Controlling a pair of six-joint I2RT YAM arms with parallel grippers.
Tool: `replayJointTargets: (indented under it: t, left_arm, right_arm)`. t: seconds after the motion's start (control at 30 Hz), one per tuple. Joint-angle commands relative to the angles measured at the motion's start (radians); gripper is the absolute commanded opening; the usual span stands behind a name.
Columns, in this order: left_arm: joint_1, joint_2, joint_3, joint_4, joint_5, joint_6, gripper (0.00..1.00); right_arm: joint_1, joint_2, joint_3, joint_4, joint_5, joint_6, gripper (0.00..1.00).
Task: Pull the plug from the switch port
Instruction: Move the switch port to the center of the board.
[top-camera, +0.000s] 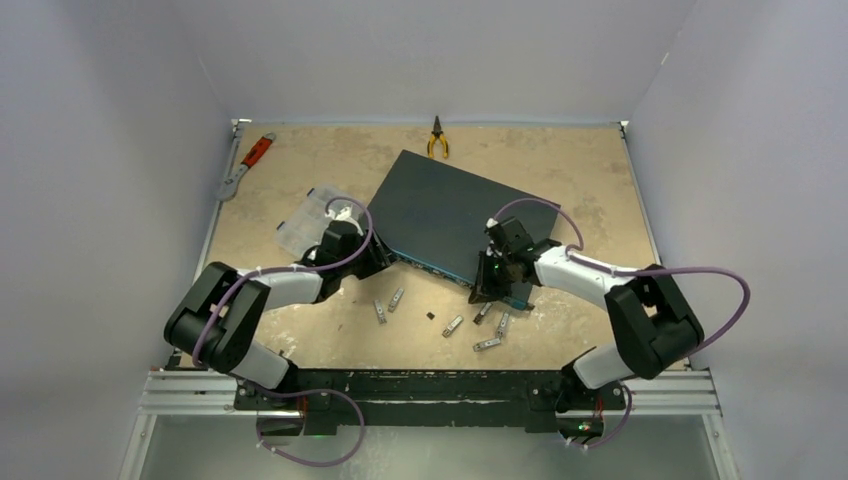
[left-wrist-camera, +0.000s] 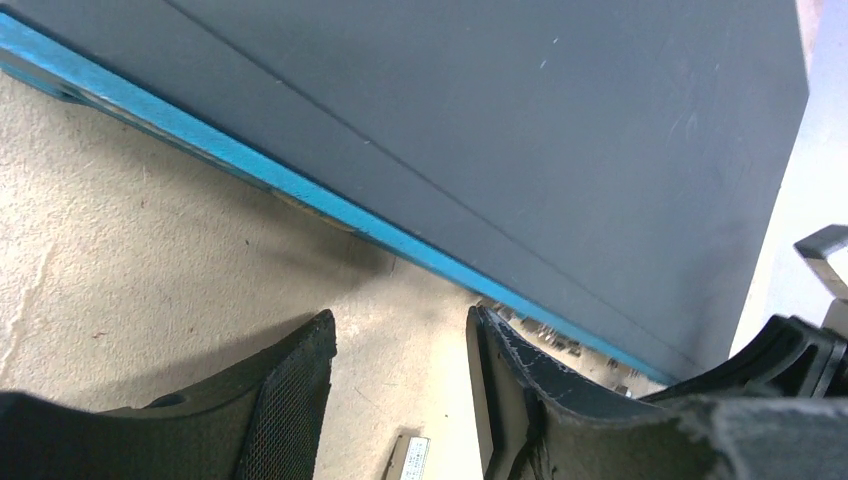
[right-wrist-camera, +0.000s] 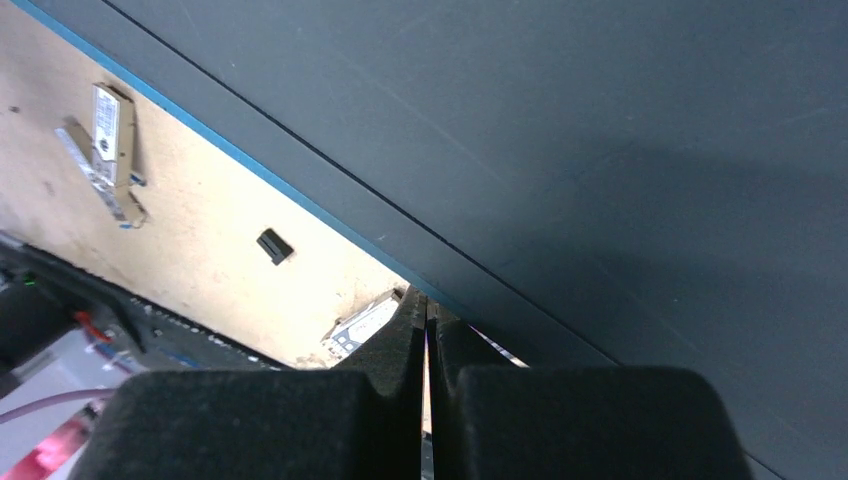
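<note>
The switch (top-camera: 455, 215) is a flat dark-teal box lying at an angle mid-table, its blue-edged port face toward me. My left gripper (top-camera: 378, 255) is open at the left end of that face; in the left wrist view its jaws (left-wrist-camera: 398, 325) stand apart over bare table just short of the blue edge (left-wrist-camera: 300, 190), with nothing between them. My right gripper (top-camera: 490, 290) is at the right end of the face. In the right wrist view it (right-wrist-camera: 427, 305) is shut, its tips against the switch's blue edge (right-wrist-camera: 250, 160). No plug shows between the pads; any plug is hidden.
Several small metal modules lie loose in front of the switch (top-camera: 380, 312) (top-camera: 487, 344), with a small black piece (top-camera: 430, 316). A clear compartment box (top-camera: 305, 222) is behind the left gripper. Yellow pliers (top-camera: 437, 140) and a red-handled tool (top-camera: 248, 163) lie at the back.
</note>
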Motion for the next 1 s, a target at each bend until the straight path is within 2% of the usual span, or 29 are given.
replayJointTargets:
  t: [0.0, 0.1, 0.4, 0.7, 0.97]
  left_arm:
    - [0.004, 0.027, 0.008, 0.053, 0.025, 0.009, 0.50]
    - [0.004, 0.048, 0.015, 0.068, 0.036, 0.006, 0.50]
    - [0.004, 0.050, 0.029, 0.073, 0.056, 0.010, 0.49]
    - [0.004, 0.036, 0.026, 0.057, 0.060, 0.035, 0.50]
    - [0.004, 0.004, 0.027, 0.020, 0.054, 0.058, 0.50]
  right_arm:
    - [-0.182, 0.008, -0.006, 0.128, 0.203, -0.049, 0.00]
    - [-0.251, 0.014, 0.019, 0.122, 0.222, -0.077, 0.00]
    - [-0.323, 0.069, 0.086, 0.116, 0.288, -0.137, 0.00]
    - [-0.477, 0.113, 0.066, 0.194, 0.177, -0.183, 0.00]
    - [-0.508, 0.204, 0.199, 0.177, 0.141, -0.225, 0.00]
